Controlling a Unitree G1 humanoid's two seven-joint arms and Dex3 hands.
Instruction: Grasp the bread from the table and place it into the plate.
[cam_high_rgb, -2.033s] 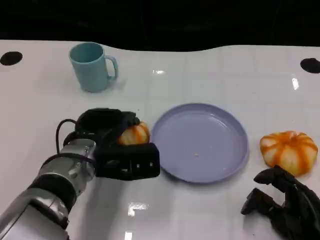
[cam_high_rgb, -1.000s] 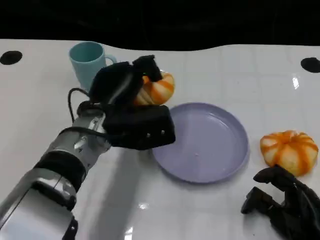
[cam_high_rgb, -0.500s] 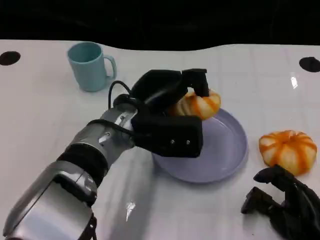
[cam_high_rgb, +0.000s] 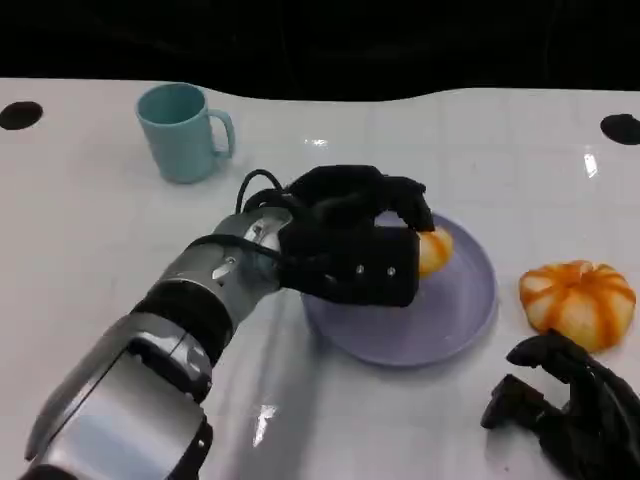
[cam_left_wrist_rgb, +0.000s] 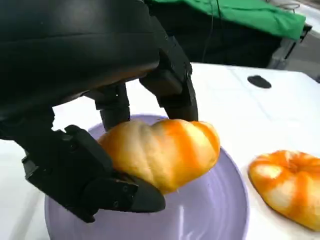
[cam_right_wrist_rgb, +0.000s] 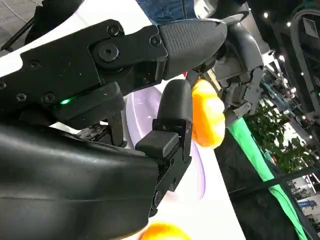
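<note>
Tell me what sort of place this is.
Probably a robot lab or demo space, not a kitchen: a bare white table holds just a teal mug, a purple plate and bread props, with green cloth and equipment visible behind.

1. Round bread roll, golden yellow with orange stripes (cam_left_wrist_rgb: 165, 150).
2. Shallow round plate, plain lavender purple (cam_high_rgb: 465, 310).
3. Second round striped bread roll, orange with pale bands (cam_high_rgb: 578, 302).
4. Handled mug, light teal (cam_high_rgb: 183, 131).
5. Glossy tabletop, white (cam_high_rgb: 90, 230).
6. Left hand (cam_high_rgb: 350, 245) and right hand (cam_high_rgb: 570, 410), black; forearm silver (cam_high_rgb: 200, 285).
</note>
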